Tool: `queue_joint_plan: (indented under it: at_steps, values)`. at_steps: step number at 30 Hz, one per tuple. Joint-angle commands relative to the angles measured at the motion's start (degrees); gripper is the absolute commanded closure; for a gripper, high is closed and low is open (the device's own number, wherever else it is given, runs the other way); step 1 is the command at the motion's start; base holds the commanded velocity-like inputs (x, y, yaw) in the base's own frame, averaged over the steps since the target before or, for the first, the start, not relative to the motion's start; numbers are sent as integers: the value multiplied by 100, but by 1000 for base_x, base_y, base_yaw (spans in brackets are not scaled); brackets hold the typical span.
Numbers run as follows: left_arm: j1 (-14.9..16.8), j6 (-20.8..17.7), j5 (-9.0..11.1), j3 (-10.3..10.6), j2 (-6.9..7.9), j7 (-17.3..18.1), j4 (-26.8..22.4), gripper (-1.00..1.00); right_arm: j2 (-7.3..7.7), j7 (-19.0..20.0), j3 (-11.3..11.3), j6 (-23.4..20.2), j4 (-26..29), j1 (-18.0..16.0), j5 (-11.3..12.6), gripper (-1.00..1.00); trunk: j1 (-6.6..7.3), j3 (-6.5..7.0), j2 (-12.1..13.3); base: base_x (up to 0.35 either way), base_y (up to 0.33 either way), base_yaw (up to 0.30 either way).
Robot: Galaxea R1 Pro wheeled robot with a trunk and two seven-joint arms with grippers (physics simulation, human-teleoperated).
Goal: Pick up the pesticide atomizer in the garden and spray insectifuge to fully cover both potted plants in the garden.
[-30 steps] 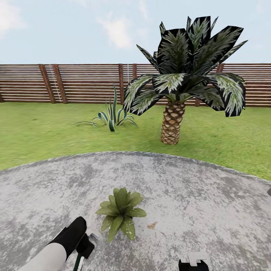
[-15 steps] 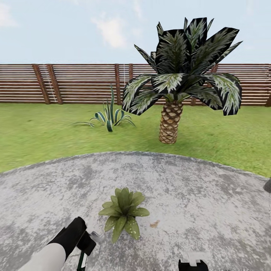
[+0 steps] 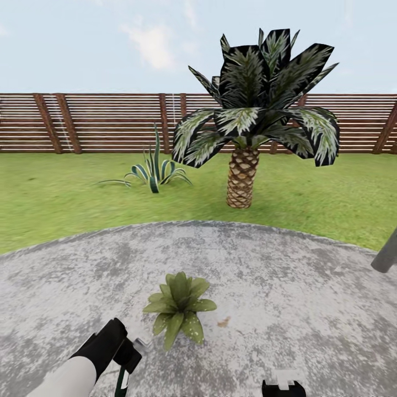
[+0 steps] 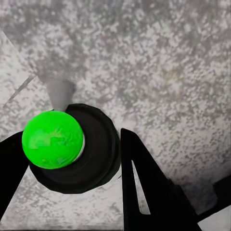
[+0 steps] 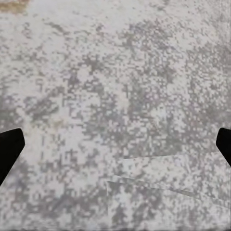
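One potted plant (image 3: pixel 179 309), a low rosette of pale-speckled green leaves, stands on the round grey stone patio (image 3: pixel 286 286) just ahead of me. My left gripper (image 3: pixel 125 361) hangs a little short of it and to its left. It is shut on the pesticide atomizer (image 3: pixel 121 380), whose dark-green body and white band hang below the fingers. In the left wrist view the atomizer (image 4: pixel 55 139) is seen from above: bright green cap, dark round body and grey nozzle (image 4: pixel 60 94), held between the black fingers (image 4: pixel 139 178). My right gripper (image 5: pixel 115 144) is open over bare stone. The second potted plant is out of view.
Past the patio lies green lawn (image 3: pixel 66 198) with a thick-trunked palm (image 3: pixel 242 176) and a spiky striped plant (image 3: pixel 151 173). A brown slatted fence (image 3: pixel 110 124) closes the back. A grey post (image 3: pixel 386 253) leans in at the right edge.
The whole picture has slid leftward, so the camera has turned right. The grey post has come further into view at the right edge. The left arm keeps its hold on the atomizer.
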State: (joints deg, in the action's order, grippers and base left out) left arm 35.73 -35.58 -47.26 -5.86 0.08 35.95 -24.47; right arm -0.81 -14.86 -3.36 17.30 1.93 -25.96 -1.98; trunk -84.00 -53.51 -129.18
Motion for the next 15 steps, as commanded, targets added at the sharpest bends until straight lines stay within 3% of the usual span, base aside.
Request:
queue_joint_plan:
  at_steps: [1,4,8,15]
  values:
    - [2,-24,-31,-38,-7,44,-20,100,-6,-45,-33,6,-8,-6,-21,-100,2,-5,-2,-39,287,0]
    - [3,-33,-15,-50,-14,45,-62,100,-18,-53,-33,9,-2,-6,-15,-100,2,-5,-2,-17,297,-2]
    - [9,-33,-44,-27,-12,9,-99,100,-17,-58,-33,7,0,-6,1,-100,2,6,-2,-2,265,-191]
    - [4,16,-35,-36,-19,-56,-85,100,31,-32,-35,21,0,-6,-13,-100,2,22,-2,0,19,-180]
